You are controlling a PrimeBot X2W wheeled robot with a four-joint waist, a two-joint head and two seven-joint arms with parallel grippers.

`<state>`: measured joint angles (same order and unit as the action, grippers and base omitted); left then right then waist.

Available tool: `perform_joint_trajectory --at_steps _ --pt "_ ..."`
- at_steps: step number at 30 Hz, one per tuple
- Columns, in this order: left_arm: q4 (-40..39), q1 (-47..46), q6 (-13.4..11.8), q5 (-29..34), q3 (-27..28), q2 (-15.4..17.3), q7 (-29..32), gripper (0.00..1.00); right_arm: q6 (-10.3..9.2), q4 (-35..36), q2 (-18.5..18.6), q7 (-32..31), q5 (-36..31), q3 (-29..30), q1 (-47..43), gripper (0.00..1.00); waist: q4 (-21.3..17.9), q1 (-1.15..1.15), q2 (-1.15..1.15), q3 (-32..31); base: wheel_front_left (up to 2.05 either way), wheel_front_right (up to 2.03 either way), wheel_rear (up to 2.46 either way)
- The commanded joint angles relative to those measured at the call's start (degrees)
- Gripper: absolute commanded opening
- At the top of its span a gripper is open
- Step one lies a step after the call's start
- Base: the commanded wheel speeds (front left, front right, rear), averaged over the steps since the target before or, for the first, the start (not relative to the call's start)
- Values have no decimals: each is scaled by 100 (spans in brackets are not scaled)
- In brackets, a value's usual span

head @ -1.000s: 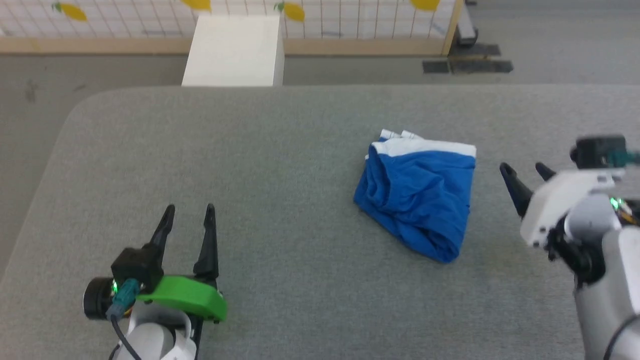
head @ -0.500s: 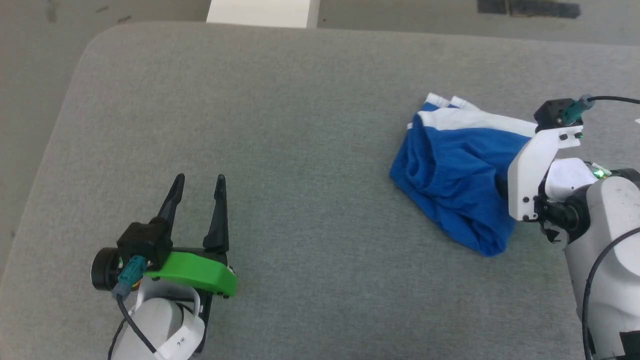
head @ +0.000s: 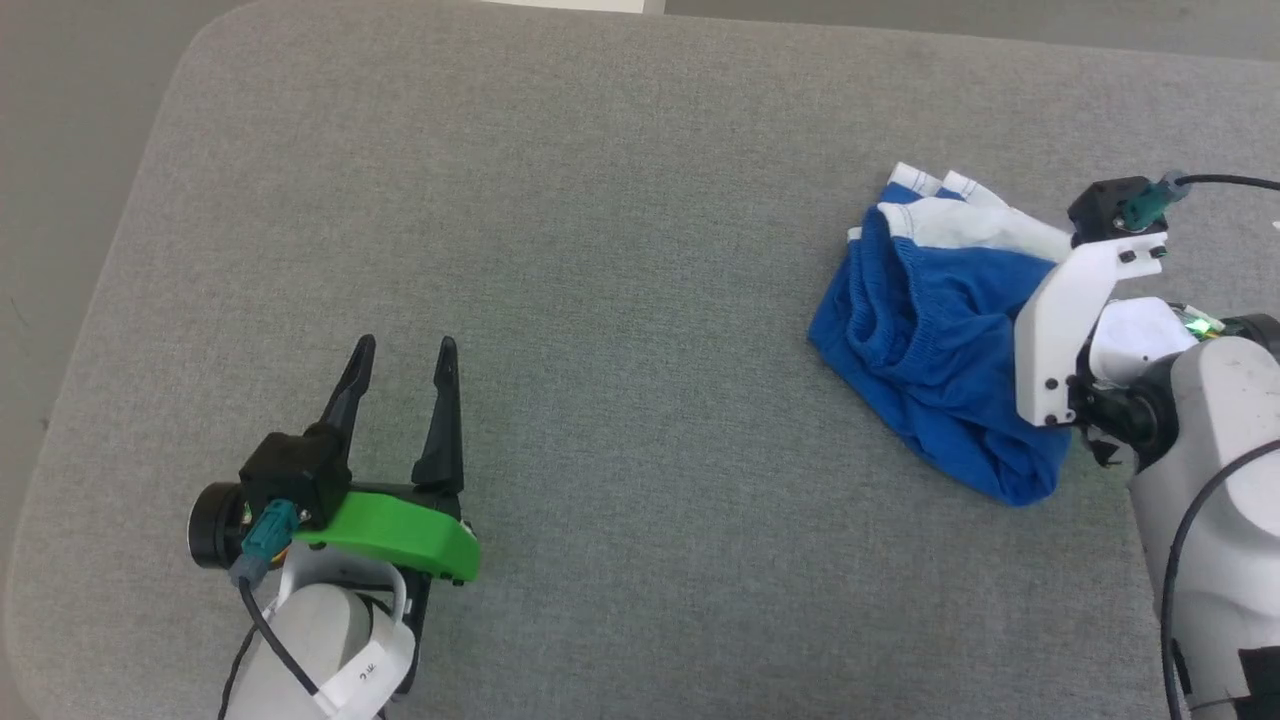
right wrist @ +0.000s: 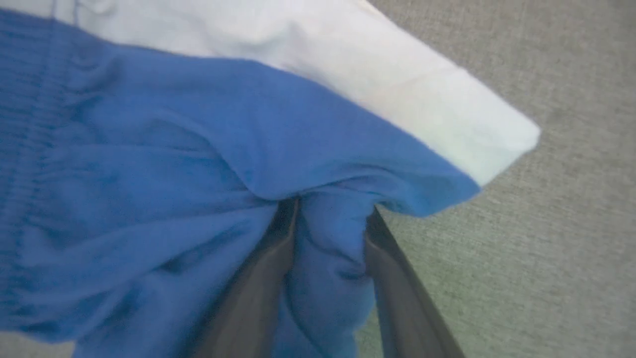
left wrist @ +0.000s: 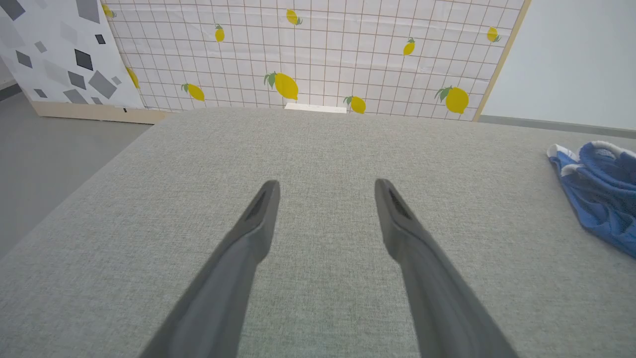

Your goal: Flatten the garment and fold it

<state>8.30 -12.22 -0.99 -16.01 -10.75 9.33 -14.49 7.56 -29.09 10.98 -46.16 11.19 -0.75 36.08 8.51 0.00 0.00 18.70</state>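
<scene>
The garment (head: 930, 340) is a crumpled heap of bright blue shorts with a white stripe, lying at the right of the grey table (head: 600, 250). My right gripper (right wrist: 330, 204) has pushed into its right edge: a bunched blue fold fills the space between the two fingers, and the fabric hides their tips. From the head, the white wrist mount (head: 1060, 330) covers those fingers. My left gripper (head: 405, 345) stands open over bare table at the lower left, far from the shorts. The left wrist view shows its fingers (left wrist: 258, 219) spread wide and the garment (left wrist: 596, 199) at the right edge.
The table's rounded left corner and left edge drop to grey floor (head: 60, 150). Beyond the far edge stand a lemon-patterned grid wall (left wrist: 318, 54) and a low white box (left wrist: 315, 107). Bare table lies between my two grippers.
The camera has tilted down and shifted. My right gripper went from beside the garment into its right edge and closed in on a fold, bunching the fabric. The left gripper has stayed open.
</scene>
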Motion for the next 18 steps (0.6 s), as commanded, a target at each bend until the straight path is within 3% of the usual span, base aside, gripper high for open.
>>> perform_joint_trajectory --at_steps 1,12,18 --pt "15 -87 36 44 -14 -14 -43 100 -8 -226 -24 28 5 -50 -178 0 -20 0 0 -34 0 0 0" --pt "150 113 90 3 -51 5 -48 100 -8 141 229 219 382 -544 -307 0 -295 0 0 -692 0 0 0" --pt "137 290 89 -31 -64 23 -49 100 -8 632 584 -150 836 -875 -732 0 -796 0 0 -980 0 0 0"
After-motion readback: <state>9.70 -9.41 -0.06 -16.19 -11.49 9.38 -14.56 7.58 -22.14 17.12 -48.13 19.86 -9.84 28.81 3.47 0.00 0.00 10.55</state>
